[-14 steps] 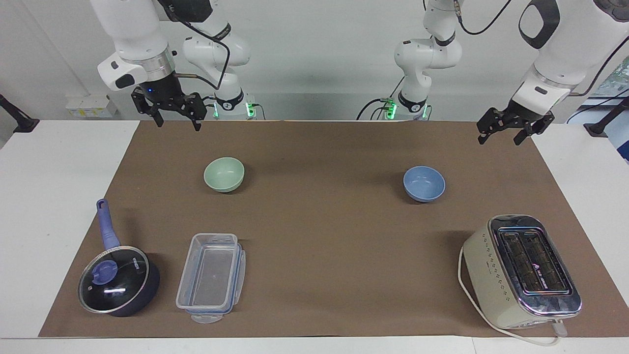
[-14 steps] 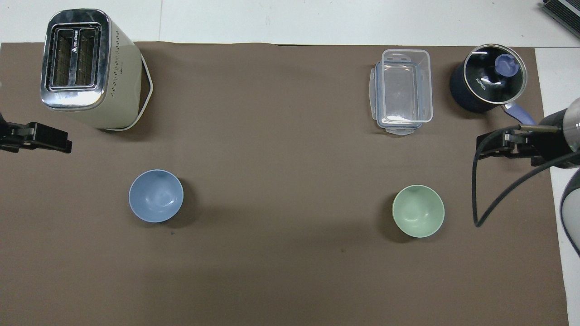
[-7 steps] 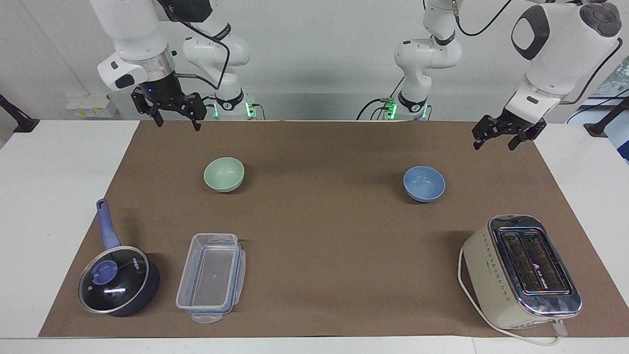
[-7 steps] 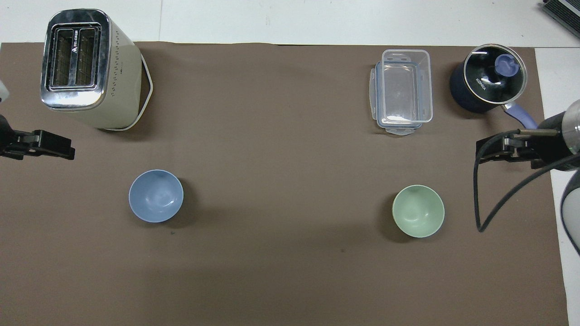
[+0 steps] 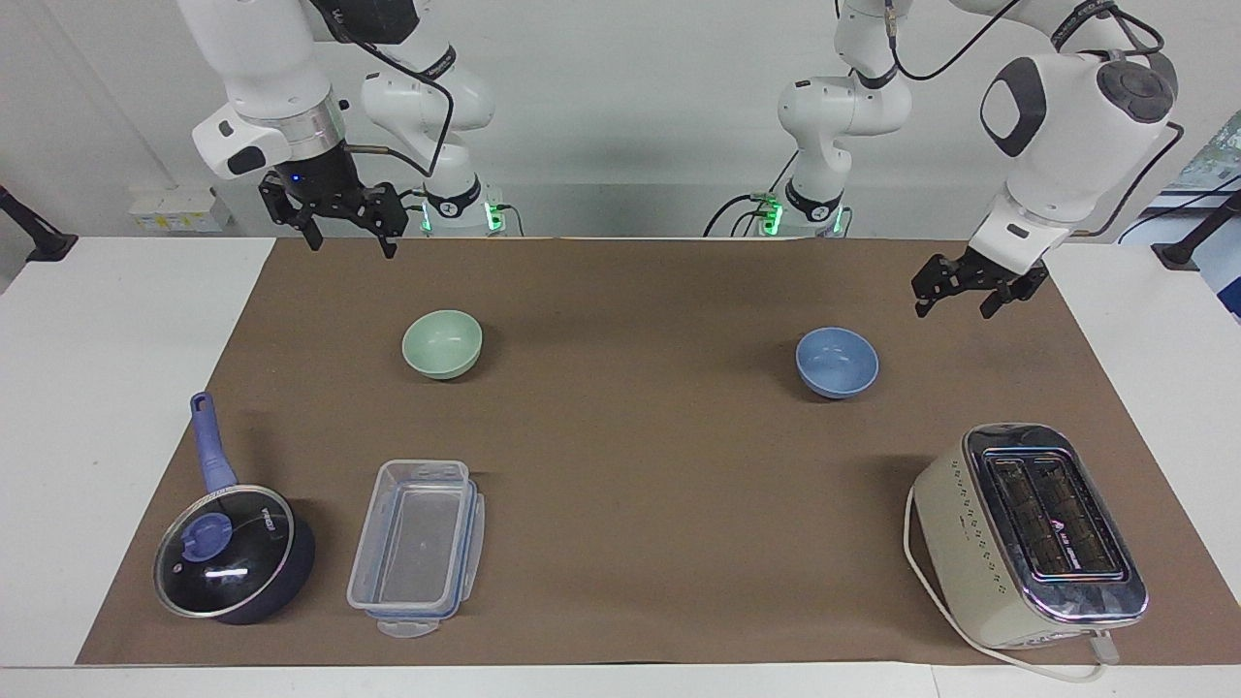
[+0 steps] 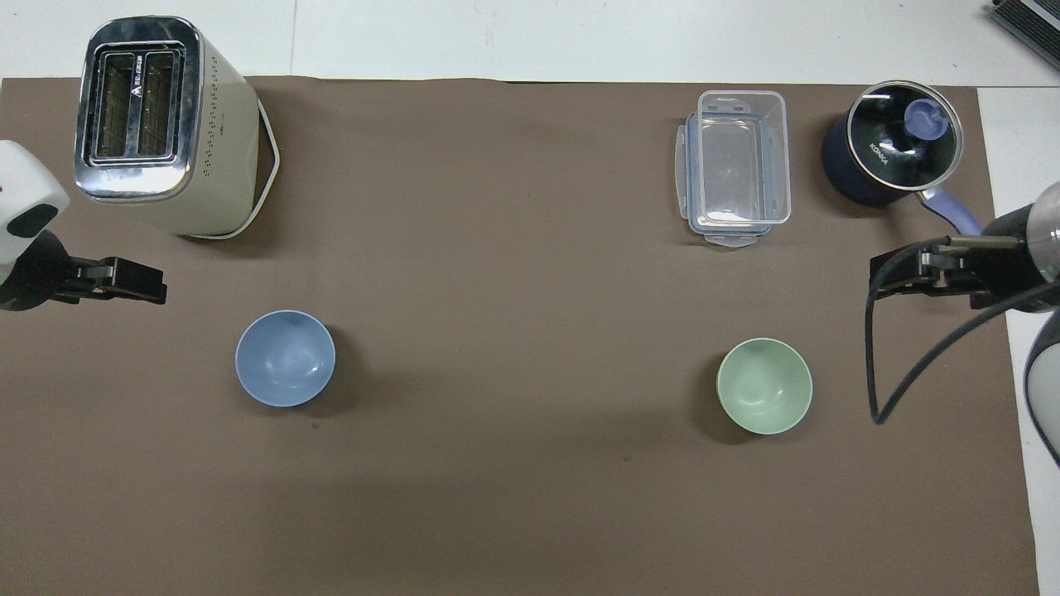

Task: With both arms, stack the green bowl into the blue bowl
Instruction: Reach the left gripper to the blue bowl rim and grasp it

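Bowls: one green bowl (image 5: 442,343), one blue bowl (image 5: 837,362), well apart.

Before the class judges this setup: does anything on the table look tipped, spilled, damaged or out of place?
Nothing stands out. The green bowl and blue bowl sit upright and empty on the brown mat, well apart. The toaster, lidded saucepan and clear container stand upright, with no spill visible.

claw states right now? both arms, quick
Left claw: open, empty, up over the mat near the blue bowl.
Right claw: open, empty, raised near the green bowl.
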Controlling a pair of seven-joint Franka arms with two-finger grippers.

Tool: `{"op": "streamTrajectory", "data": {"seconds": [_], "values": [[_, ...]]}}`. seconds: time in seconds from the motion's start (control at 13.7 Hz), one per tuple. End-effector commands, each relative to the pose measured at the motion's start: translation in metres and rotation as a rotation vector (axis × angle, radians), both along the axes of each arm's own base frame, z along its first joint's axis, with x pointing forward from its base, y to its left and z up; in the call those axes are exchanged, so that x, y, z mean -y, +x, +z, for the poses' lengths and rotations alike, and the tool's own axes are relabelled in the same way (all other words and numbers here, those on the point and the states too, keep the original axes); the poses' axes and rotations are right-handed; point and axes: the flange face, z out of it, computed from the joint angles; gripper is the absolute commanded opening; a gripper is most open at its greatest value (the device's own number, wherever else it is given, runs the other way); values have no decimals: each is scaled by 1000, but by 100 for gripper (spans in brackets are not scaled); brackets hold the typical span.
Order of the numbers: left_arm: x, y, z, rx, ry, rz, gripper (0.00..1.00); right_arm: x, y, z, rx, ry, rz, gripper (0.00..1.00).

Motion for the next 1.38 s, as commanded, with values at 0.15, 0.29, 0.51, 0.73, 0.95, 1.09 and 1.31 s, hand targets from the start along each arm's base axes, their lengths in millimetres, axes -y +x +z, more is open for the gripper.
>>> {"op": "streamTrajectory", "data": {"seconds": [0.15, 0.29, 0.51, 0.73, 0.95, 1.09, 1.31], "values": [[4, -12, -37, 23, 15, 2, 100, 3, 0, 1, -8, 17, 12, 100], [14, -15, -55, 32, 14, -8, 100, 3, 0, 0, -9, 17, 10, 100], [28, -19, -81, 37, 14, 14, 100, 3, 0, 0, -9, 17, 10, 100], [42, -29, -121, 55, 12, 12, 100, 3, 0, -1, -9, 17, 12, 100], [49, -43, -156, 84, 7, 24, 100, 3, -1, 0, -6, 17, 12, 100], [49, -48, -175, 76, 9, 26, 100, 3, 0, 0, -8, 17, 13, 100], [48, -54, -197, 72, 10, 30, 100, 3, 0, 0, -8, 17, 12, 100]]}}
